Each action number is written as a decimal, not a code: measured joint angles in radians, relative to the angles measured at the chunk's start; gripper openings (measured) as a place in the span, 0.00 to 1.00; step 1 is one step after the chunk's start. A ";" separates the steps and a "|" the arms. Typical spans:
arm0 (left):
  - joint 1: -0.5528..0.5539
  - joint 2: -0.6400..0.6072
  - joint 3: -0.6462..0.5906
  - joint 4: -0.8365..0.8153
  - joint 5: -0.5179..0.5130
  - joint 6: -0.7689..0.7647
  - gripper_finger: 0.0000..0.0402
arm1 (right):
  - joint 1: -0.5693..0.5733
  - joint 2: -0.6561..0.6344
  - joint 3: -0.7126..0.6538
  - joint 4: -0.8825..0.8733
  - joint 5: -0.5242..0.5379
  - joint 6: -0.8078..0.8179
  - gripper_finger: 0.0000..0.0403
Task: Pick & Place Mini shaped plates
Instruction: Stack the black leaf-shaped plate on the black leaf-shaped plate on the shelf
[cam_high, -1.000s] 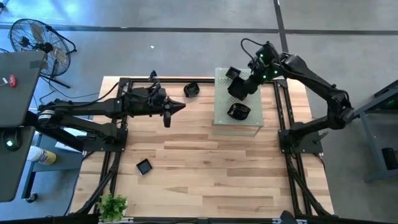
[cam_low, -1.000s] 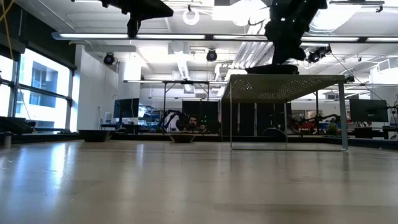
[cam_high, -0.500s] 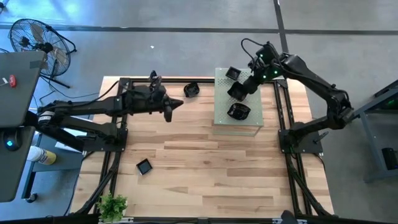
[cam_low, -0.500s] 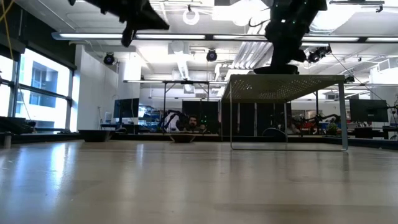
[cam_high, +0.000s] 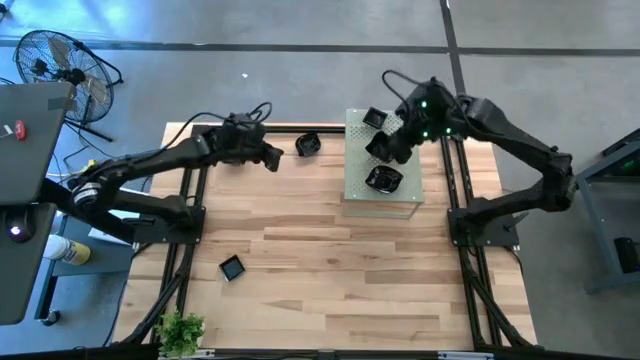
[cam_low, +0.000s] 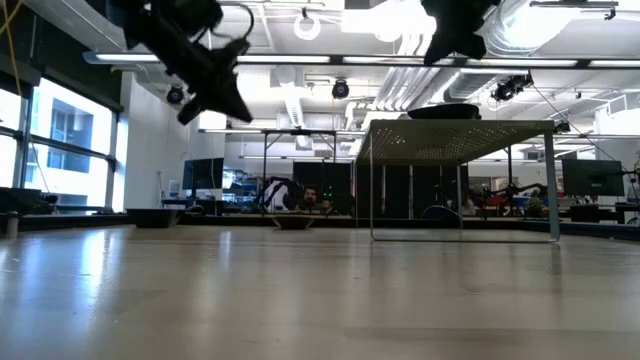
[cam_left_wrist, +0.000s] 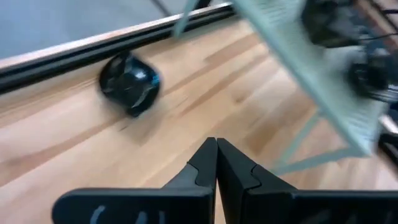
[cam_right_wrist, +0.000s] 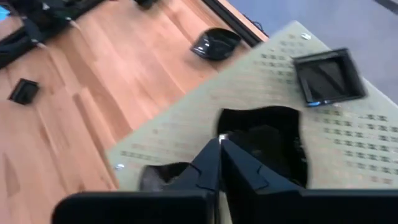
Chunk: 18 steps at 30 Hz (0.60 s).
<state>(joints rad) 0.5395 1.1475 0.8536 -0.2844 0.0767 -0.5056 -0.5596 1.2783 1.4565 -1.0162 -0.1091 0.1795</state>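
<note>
A pale green perforated board (cam_high: 402, 150) stands on legs at the table's far right. It carries a square black plate (cam_high: 374, 119), a wavy-edged one (cam_high: 384, 179) and a third (cam_right_wrist: 273, 134) right below my right gripper (cam_right_wrist: 219, 142), which hovers shut above it. A round black plate (cam_left_wrist: 129, 84) rests on the wood by the far rail. My left gripper (cam_left_wrist: 216, 144), shut, points at it from the left, a short way off. A small square plate (cam_high: 232, 267) lies at the near left.
Black frame rails (cam_high: 190, 200) run along the table's left, far and right sides. A small green plant (cam_high: 182, 330) stands at the near left corner. The middle and near parts of the wooden top (cam_high: 330, 280) are bare.
My right gripper has risen off the board; the plate it stood on stays there. My left gripper has swung toward the far edge and sunk, tipping down toward the round plate, still shut.
</note>
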 joint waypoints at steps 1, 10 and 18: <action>0.021 0.012 0.000 -0.012 0.004 -0.001 0.00 | 0.031 -0.004 0.000 0.006 0.021 0.022 0.03; 0.217 0.149 0.071 -0.283 0.003 0.027 0.01 | 0.205 -0.008 -0.001 0.069 0.123 0.085 0.02; 0.266 0.363 0.152 -0.211 0.105 0.066 0.14 | 0.215 -0.008 -0.001 0.094 0.131 0.086 0.02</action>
<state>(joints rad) 0.8057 1.5106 1.0054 -0.4952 0.1820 -0.4394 -0.3447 1.2701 1.4555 -0.9227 0.0223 0.2653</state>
